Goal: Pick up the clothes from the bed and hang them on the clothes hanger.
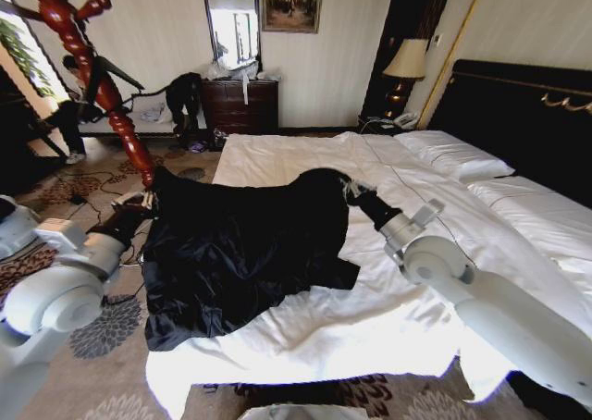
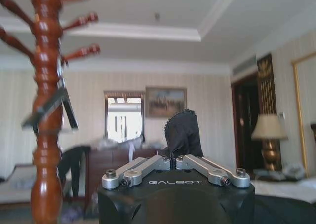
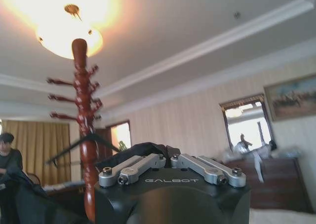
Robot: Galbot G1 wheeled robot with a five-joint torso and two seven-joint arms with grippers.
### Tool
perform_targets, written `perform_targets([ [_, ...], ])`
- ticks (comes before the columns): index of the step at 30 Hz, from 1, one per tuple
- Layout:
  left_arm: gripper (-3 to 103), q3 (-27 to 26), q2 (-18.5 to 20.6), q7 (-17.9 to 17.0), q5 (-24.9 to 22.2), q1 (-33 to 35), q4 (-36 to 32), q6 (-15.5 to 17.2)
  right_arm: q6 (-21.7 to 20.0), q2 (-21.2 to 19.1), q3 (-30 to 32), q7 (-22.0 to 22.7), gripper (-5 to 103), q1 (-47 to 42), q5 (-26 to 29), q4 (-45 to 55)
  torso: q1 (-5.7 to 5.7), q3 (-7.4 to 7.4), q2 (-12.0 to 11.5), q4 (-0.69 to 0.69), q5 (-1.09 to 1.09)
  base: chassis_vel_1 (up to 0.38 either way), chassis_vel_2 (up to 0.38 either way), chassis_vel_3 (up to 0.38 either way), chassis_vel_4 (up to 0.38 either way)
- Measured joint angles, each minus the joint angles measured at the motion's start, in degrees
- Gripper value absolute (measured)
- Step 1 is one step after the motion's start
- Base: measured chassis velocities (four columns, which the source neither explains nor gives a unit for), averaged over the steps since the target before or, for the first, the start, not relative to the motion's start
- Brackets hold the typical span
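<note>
Two grippers, left [image 1: 148, 201] and right [image 1: 351, 191], each clench the long black soft coat [image 1: 240, 253]; glossy red-brown wooden stand [image 1: 88, 64] rises nearer the left, beyond the bed's [image 1: 388, 318] left edge.

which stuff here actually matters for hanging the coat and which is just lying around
Job things:
- black coat, held by both pincers
- bed
- red-brown coat stand
- left pincer, shut on coat
- right pincer, shut on coat

Lying about:
- lamp
- painting
- dresser
- pillows
</note>
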Motion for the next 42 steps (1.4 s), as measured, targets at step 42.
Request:
perform_targets([
  [42,0,-7.6,18.03,-2.37,-11.99,-1.69,2.45,9.14,-7.56,-6.78,12.72,7.57,0,5.25,-1.12,-4.6,0.02,0.02,-0.01,-0.01,0.05,0.0,0.0,0.0,0.0],
])
